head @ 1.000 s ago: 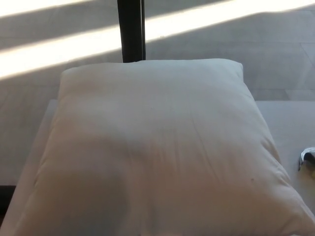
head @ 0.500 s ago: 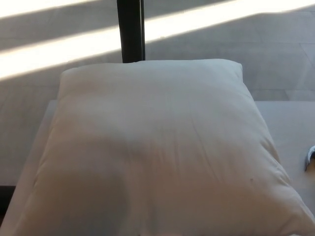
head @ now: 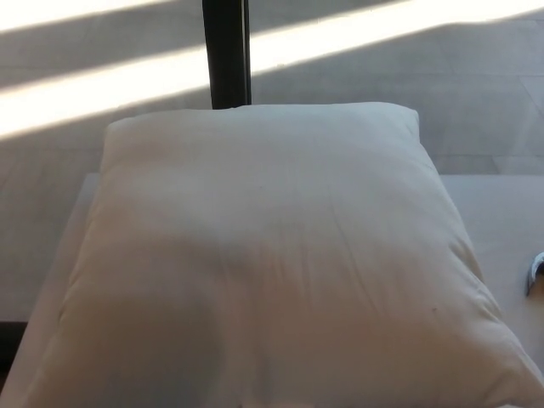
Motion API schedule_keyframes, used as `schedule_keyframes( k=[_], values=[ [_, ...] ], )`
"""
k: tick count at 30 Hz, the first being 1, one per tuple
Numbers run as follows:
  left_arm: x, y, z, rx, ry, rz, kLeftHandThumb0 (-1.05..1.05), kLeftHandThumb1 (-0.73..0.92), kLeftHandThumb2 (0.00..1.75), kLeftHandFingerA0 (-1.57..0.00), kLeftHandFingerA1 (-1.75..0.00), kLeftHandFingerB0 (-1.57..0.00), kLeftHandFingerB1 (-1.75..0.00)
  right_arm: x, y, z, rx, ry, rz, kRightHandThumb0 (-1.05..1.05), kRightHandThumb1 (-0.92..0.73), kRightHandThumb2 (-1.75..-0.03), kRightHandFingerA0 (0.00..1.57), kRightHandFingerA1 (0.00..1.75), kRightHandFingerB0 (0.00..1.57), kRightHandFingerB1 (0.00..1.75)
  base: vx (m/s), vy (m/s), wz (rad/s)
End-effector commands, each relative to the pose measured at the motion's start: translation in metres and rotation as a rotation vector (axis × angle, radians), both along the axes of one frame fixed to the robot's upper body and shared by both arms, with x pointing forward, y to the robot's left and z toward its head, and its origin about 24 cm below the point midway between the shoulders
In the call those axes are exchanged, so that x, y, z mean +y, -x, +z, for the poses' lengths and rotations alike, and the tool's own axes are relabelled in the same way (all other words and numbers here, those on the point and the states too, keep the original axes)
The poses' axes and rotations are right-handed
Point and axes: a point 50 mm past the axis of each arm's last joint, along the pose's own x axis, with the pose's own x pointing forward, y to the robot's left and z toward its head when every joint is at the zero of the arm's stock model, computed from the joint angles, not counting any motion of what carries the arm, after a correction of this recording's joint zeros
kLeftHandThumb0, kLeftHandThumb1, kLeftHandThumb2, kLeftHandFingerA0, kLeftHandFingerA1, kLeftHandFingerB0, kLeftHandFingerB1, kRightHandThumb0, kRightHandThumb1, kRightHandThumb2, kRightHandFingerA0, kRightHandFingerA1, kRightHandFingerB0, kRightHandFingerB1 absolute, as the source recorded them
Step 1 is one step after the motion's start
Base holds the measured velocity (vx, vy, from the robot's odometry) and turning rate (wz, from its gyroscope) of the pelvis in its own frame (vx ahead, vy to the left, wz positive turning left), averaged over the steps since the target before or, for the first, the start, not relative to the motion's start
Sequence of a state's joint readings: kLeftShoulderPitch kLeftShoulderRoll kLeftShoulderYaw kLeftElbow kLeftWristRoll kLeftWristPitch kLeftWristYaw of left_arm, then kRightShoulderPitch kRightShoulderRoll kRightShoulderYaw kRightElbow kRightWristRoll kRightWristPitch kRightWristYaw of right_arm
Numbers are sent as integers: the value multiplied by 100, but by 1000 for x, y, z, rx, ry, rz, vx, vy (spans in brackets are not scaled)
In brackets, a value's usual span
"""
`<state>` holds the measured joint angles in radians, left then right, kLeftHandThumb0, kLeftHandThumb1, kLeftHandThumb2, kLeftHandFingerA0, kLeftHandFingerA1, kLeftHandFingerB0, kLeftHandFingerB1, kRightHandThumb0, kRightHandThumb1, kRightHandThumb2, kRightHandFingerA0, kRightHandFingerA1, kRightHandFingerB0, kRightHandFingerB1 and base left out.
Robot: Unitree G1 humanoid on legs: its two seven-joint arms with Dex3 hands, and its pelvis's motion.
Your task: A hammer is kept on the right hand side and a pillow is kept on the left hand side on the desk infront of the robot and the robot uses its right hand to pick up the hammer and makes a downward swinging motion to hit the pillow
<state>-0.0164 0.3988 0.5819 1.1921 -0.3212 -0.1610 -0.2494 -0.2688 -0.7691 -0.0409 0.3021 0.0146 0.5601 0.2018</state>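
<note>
Cream fabric pillow (head: 272,263) fills the pale desk (head: 501,212), a sliver of silvery metal, likely the hammer (head: 535,274), at its 3 o'clock by the frame edge, neither robot hand in view

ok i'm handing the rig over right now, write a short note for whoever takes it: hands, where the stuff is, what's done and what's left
Hands: neither the left nor the right hand shows in the head view, so their state can't be read.
Things: the pillow lies flat on the desk and fills most of the view. At the right edge, a small shiny metal piece peeks in; it may be part of the hammer, but too little shows to be sure.
Done: nothing that can be confirmed; the pillow shows no dent.
Left: find the hammer on the right, grasp it with the right hand, swing down onto the pillow.
</note>
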Motion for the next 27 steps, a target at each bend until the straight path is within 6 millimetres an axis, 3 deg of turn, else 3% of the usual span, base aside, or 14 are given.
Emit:
schedule_keyframes(
  k=[1, 2, 5, 7, 8, 9, 10, 12, 14, 15, 19, 22, 24, 27],
  values=[
    [17, -1, 16, -35, -49, 17, -56, 62, 59, -64, -47, -62, -46, -43, 36, 37, -408, -349, -36, -99, -82, -86, 0, 0, 0, 2, 0, 0, 0],
    [17, -1, 16, -36, -52, 17, -55, 63, 59, -65, -47, -61, -46, -51, 44, 37, -462, -374, -89, -105, -72, -113, 0, 17, 0, 0, 0, 0, 0],
    [17, -1, 17, -34, -58, 9, -56, 63, 59, -66, -47, -63, -45, -67, 63, 34, -566, -363, -259, -103, -75, -116, 0, 14, 0, 0, 0, 0, 0],
    [17, 0, 17, -41, -50, 11, -56, 63, 59, -66, -47, -61, -45, -74, 74, 30, -616, -375, -356, -93, -72, -112, 0, 23, 0, 8, 0, 0, 0],
    [17, 1, 16, -37, -49, 6, -57, 63, 59, -64, -47, -60, -45, -81, 87, 20, -622, -364, -477, -87, -67, -96, 0, 14, 2, 3, 0, 0, 0],
    [17, 0, 16, -42, -45, 15, -56, 63, 60, -63, -47, -59, -45, -89, 99, 8, -599, -340, -592, -68, -76, -78, 0, 0, 0, 19, 0, 0, 0],
    [17, 0, 16, -38, -45, 18, -57, 63, 60, -64, -47, -60, -45, -92, 105, 1, -615, -353, -626, -79, -64, -92, 0, 15, 0, 5, 0, 0, 0],
    [17, 0, 16, -33, -52, 32, -56, 63, 59, -66, -47, -61, -45, -95, 119, -20, -690, -422, -767, -57, -69, -79, 0, 0, 1, 17, 0, 0, 0],
    [17, 3, 14, -39, -39, 35, -57, 61, 59, -66, -47, -62, -45, -95, 129, -37, -768, -499, -876, -59, -50, -89, 0, 30, 0, 25, 0, 0, 0],
    [17, 3, 14, -37, -40, 37, -57, 61, 59, -67, -46, -63, -45, -95, 132, -42, -784, -539, -904, -56, -67, -78, 0, 11, 2, 19, 0, 0, 0],
    [18, 5, 13, -49, -16, 73, -52, 63, 59, -64, -47, -59, -45, -91, 148, -70, -917, -753, -1062, -47, -86, -65, 0, 1, 0, 6, 0, 0, 0],
    [18, 10, 12, -38, -12, 63, -55, 63, 60, -64, -47, -59, -45, -91, 155, -79, -922, -756, -1179, -48, -83, -65, 0, 6, 0, 11, 0, 0, 0],
    [18, 10, 11, -29, -16, 70, -54, 64, 59, -63, -47, -58, -45, -88, 161, -92, -955, -819, -1205, -52, -70, -81, 0, 9, 2, 5, 0, 0, 0],
    [18, 11, 11, -34, 7, 99, -55, 60, 62, -59, -49, -52, -44, -88, 161, -95, -940, -826, -1251, -53, -81, -63, 0, 37, 0, 22, 0, 0, 0]
  ],
)
